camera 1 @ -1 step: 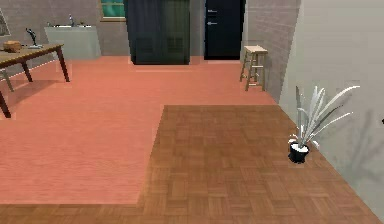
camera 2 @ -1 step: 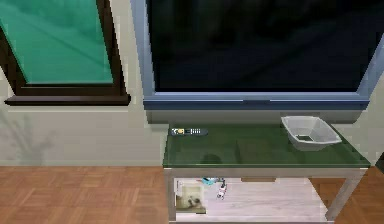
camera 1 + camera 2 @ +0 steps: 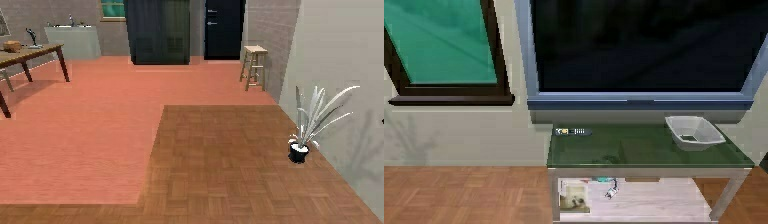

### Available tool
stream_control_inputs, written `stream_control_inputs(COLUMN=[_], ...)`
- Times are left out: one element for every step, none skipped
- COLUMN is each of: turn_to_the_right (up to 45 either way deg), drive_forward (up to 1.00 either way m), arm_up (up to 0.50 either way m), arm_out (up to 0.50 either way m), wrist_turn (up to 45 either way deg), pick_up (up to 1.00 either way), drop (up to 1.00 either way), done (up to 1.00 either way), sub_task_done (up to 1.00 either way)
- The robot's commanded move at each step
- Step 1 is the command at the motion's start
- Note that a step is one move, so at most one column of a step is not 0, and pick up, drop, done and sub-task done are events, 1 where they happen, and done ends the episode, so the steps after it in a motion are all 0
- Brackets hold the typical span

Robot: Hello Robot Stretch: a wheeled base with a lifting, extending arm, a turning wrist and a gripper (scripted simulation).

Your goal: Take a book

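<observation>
A flat, pale, book-like thing (image 3: 574,195) lies on the lower shelf (image 3: 664,200) of a side table with a green glass top (image 3: 634,152), toward the shelf's left end. A small pale object (image 3: 606,186) lies just right of it on the same shelf.
On the green top stand a white square bowl (image 3: 692,130) and a small item (image 3: 570,131) at the back left. Windows line the wall behind. In the forward view, a potted plant (image 3: 300,148), a wooden stool (image 3: 254,65) and a wooden table (image 3: 35,58) border the floor.
</observation>
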Motion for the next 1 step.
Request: stream_control_inputs(turn_to_the_right=[0.0], drive_forward=[0.00], arm_up=[0.00], arm_out=[0.48], wrist_turn=[0.0], pick_up=[0.00], drop=[0.00], done=[0.00], sub_task_done=[0.00])
